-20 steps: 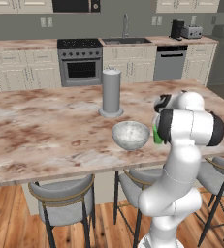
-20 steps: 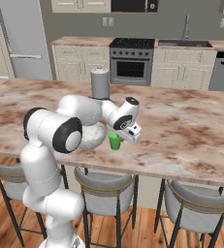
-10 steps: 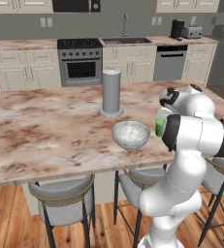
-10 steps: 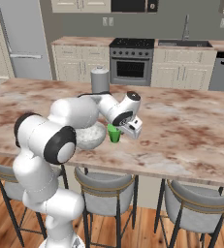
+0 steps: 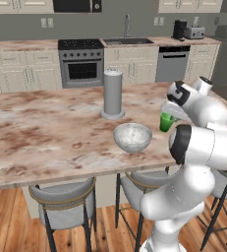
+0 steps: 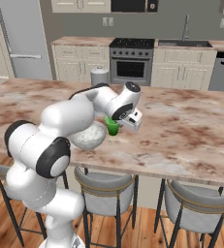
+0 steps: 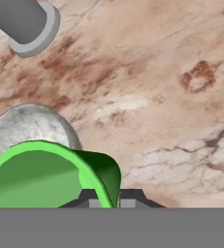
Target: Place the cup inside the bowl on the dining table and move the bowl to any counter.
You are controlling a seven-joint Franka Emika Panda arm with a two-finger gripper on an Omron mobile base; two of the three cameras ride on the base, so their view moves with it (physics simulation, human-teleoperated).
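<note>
Dining table (image 5: 46,133): I am seeing the long marble top running across both base views, with grey stools (image 5: 66,206) tucked under its near edge.
Counter (image 5: 21,47): it is sitting well behind the table along the back wall, beside the stove (image 5: 80,61) and the sink (image 5: 127,41).
Arm: I am watching it reaching over the table from the near side, with the hand just beside the bowl.
Grey cylinder (image 5: 112,93): it is standing upright on the table, behind the bowl and apart from it.
Bowl (image 5: 132,137): it is resting upright on the table near the front edge; in the hand view its rim (image 7: 31,126) is showing behind the cup.
Cup (image 5: 167,122): the green cup is hanging just beside the bowl, on its right in the left base view; it looks lifted clear of the table, though I cannot be sure from these angles.
Gripper (image 7: 108,199): I am reading the fingers as pinched nearly together on the cup's rim wall, so the cup (image 7: 45,174) is being held.
</note>
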